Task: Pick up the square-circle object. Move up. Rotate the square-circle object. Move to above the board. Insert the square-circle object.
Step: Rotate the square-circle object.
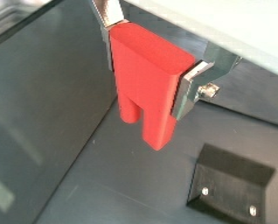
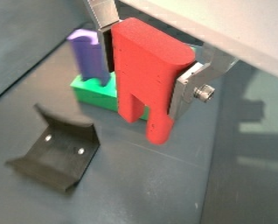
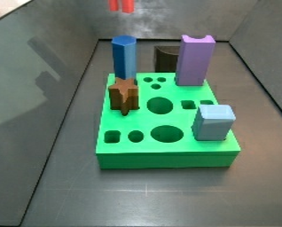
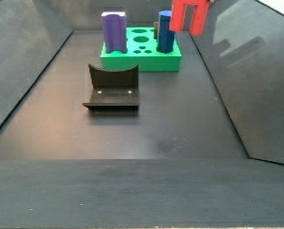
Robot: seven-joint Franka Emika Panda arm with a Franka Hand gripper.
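Two silver plates of the end effector [image 1: 153, 70] clamp the square-circle object [image 1: 148, 83], one on each flank, and the red block hangs high in the air with its two stubs pointing down. In a side view the block [image 4: 188, 14] sits up near the picture's top, with the board [image 4: 142, 52] low beside it, not under it. Judging by that, the carry across is the step in hand. It wants a level, steady glide until the block sits squarely over its hole; the stubs should stay plumb and the grip firm, since smooth plastic could slip between flat pads. The board [image 3: 168, 124] is a thick green slab with crisp round and shaped cut-outs. Far below the end effector stands the fixture [image 2: 58, 153], a dark matte bracket on the floor.
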